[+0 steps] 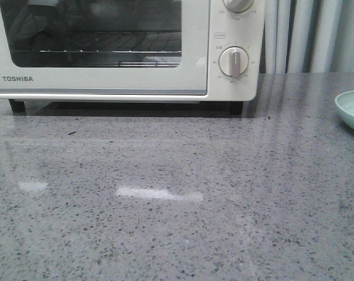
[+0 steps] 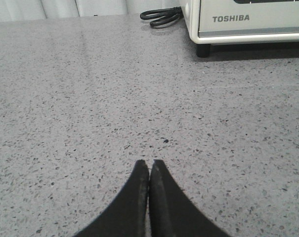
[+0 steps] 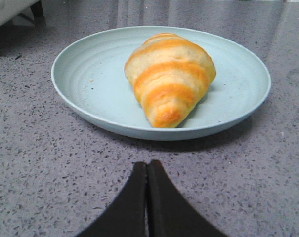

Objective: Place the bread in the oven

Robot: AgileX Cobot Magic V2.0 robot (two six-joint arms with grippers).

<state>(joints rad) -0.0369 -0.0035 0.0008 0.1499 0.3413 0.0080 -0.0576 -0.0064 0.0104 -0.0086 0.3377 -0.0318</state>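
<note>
Left gripper point(image 2: 149, 165) clenched on nothing, fingertips pressed together over bare grey speckled countertop point(image 2: 90, 98), with a coiled black cable point(image 2: 161, 16) beside the oven's corner. Oven point(image 1: 106, 52) at the back left of the front view, door closed, wire rack visible through the glass. Right gripper point(image 3: 148, 167) also clenched on nothing, just short of the pale green plate point(image 3: 85, 74); bread point(image 3: 169, 76) lies on that plate, untouched, well apart from the oven.

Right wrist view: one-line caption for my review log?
Shut right end effector faces the bread lying on a pale green plate on the speckled counter.
</note>
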